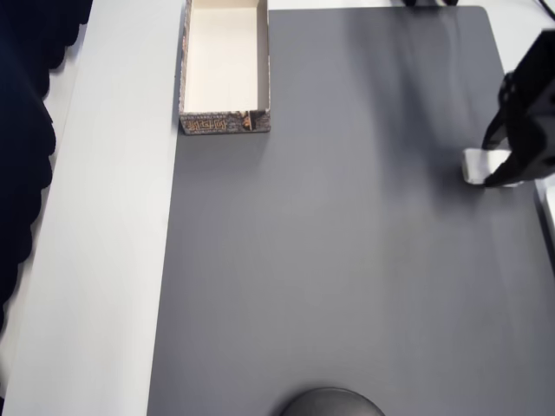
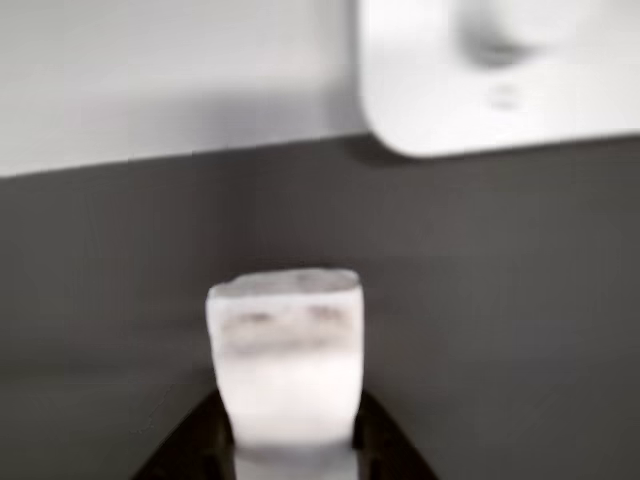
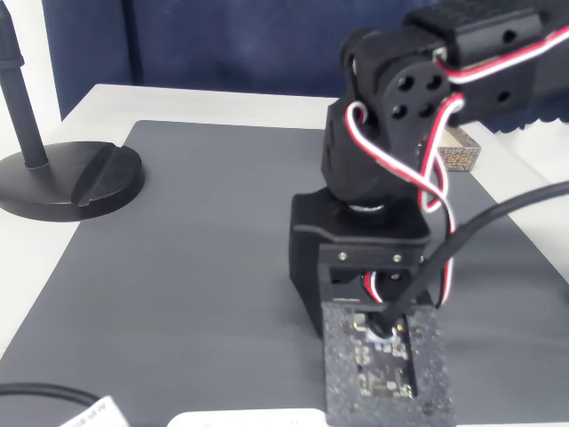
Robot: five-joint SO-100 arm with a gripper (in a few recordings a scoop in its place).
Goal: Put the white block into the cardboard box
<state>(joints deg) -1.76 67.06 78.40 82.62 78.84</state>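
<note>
Matte black arm (image 3: 382, 133), red-white twisted wires, seemingly bare circuit board (image 3: 384, 365).

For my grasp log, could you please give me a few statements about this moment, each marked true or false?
1. The white block sits between the fingers of the hand. True.
2. The cardboard box already holds the block. False: its cream inside is bare in the overhead view.
3. The box lies at the grey mat's upper left corner in the overhead view. True.
4. The hand hovers directly over the box. False: it is at the mat's right edge, far from the box.
</note>
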